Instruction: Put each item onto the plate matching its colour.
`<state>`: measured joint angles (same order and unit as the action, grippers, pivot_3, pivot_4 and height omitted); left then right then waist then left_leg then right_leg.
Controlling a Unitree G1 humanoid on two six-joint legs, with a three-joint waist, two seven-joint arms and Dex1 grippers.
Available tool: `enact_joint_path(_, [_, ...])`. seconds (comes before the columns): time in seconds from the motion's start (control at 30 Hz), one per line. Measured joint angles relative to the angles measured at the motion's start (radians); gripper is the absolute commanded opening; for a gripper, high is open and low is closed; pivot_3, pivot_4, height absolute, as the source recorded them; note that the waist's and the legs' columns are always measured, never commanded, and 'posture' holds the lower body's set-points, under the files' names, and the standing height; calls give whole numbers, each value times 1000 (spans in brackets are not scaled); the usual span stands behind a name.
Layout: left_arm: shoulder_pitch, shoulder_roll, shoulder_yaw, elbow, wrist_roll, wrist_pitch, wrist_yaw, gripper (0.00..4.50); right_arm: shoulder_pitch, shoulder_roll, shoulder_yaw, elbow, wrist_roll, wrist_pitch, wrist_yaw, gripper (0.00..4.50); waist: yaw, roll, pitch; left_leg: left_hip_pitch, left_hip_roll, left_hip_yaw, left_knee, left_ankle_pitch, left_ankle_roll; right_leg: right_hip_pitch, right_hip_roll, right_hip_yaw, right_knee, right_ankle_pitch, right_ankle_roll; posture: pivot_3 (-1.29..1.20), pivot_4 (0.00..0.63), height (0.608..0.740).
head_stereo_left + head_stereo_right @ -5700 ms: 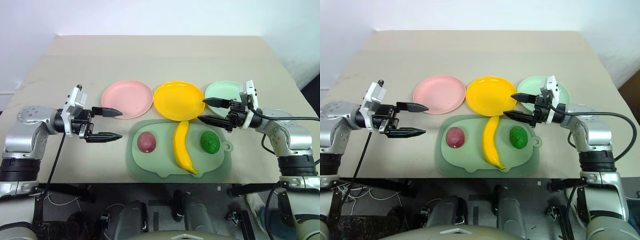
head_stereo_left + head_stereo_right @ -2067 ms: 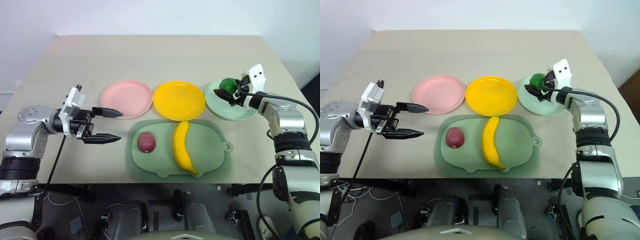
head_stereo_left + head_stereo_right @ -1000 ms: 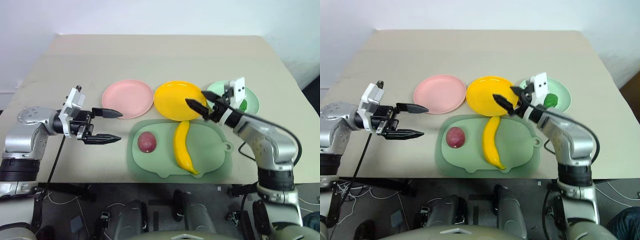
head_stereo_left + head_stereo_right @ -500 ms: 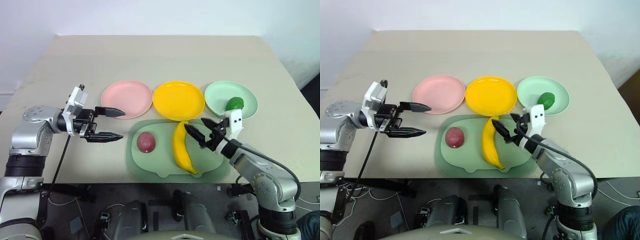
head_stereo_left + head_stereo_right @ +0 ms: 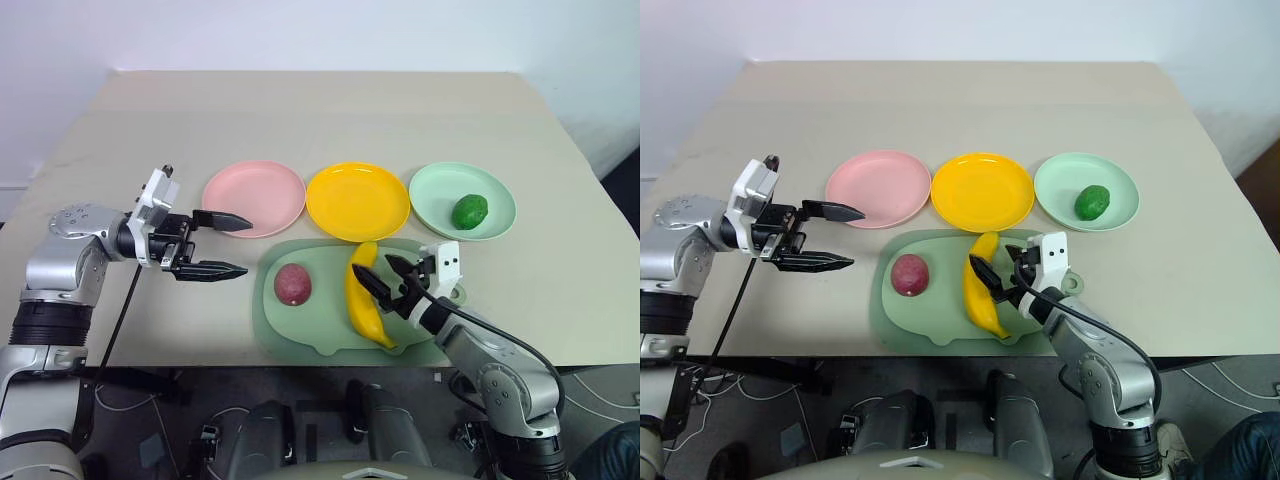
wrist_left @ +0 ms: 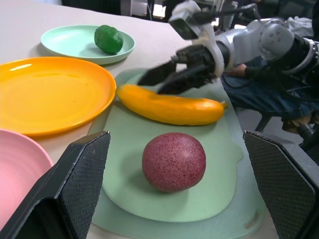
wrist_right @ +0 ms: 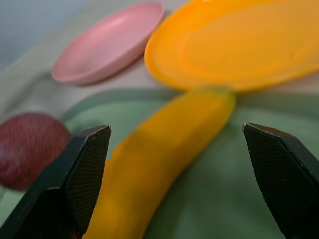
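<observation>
The right gripper hangs with its jaws spread wide and empty, tips aimed across the pig-shaped mat at the banana, which lies just ahead of the fingers and nearly between them. The banana's long axis runs from its upper tip beside the yellow plate down toward the mat's near edge, so the jaws meet it roughly crosswise, which suits a grip around its middle. The left gripper, also open and empty, hovers well apart, beside the pink plate; the right arm is clearly nearer.
</observation>
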<state>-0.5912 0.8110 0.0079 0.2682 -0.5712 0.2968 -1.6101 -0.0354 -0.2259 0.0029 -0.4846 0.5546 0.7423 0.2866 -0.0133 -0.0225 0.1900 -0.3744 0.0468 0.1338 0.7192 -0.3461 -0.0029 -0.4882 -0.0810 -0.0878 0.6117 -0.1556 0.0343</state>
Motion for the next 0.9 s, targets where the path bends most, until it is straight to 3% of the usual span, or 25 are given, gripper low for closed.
enact_joint_path(0.47, [-3, -1, -14, 8, 0, -1, 0, 4500, -116, -132, 24, -48, 43, 205, 4, 4453, 2, -1, -1, 0, 0, -1, 0, 0, 1, 1, 0, 0, 0, 0, 0, 0, 150, 704])
enact_joint_path(0.8, [-2, -2, -13, 8, 0, 0, 0, 4500, -156, -114, 54, -54, 48, 288, -24, 4453, 2, -1, -1, 0, 0, -1, 0, -1, 1, 1, 0, 0, 0, 0, 0, 0, 150, 704])
enact_joint_path(0.9, [-1, -2, -12, 7, 2, 0, 0, 4500, -154, -97, 57, -41, 50, 287, -21, 3895, 2, -2, -1, 0, 0, -1, 0, 0, 1, 1, 0, 0, 0, 0, 0, 0, 150, 704])
